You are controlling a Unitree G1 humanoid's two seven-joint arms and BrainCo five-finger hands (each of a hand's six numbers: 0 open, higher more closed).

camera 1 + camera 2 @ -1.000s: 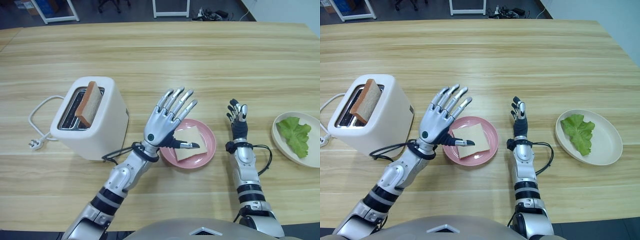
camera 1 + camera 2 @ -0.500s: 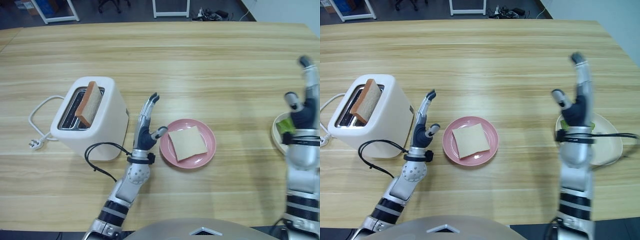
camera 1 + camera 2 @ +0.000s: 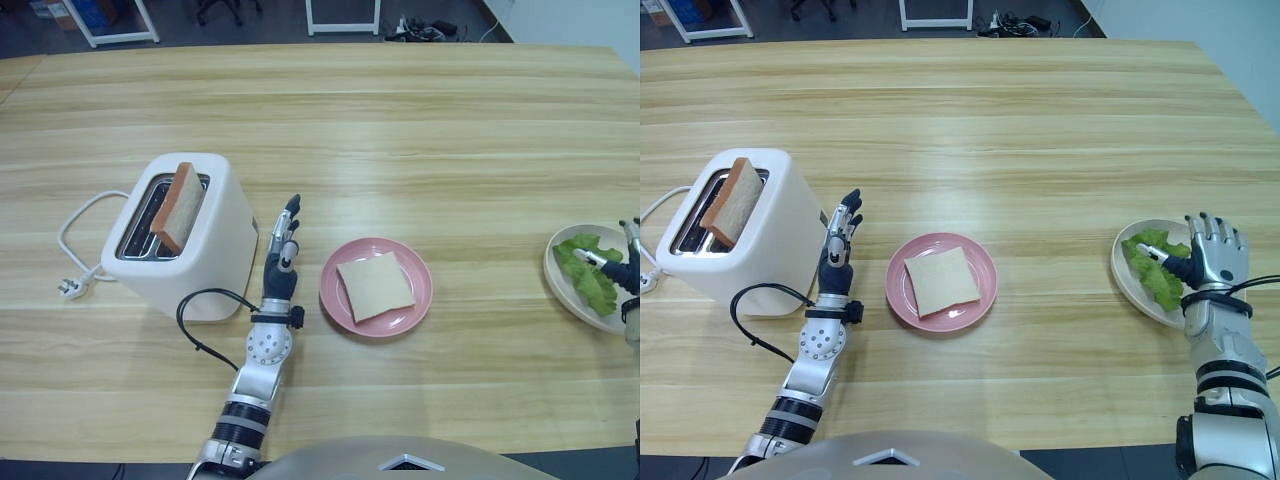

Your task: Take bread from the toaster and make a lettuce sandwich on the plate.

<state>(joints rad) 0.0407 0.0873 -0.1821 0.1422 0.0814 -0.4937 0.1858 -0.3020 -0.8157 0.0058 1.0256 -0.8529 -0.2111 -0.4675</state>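
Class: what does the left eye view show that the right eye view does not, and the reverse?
Left eye view: the plug and its cord whole. Right eye view: the right hand and lettuce plate whole, not cut by the edge. Both: toaster, bread in its slot, a slice on the pink plate, left hand beside the toaster, lettuce.

Toaster (image 3: 185,240) left; plate (image 3: 421,298) with bread (image 3: 375,286) centre; dish (image 3: 553,287) with lettuce (image 3: 590,272) right.

R robot hand (image 3: 1212,255) hides pt of lettuce (image 3: 1158,287).
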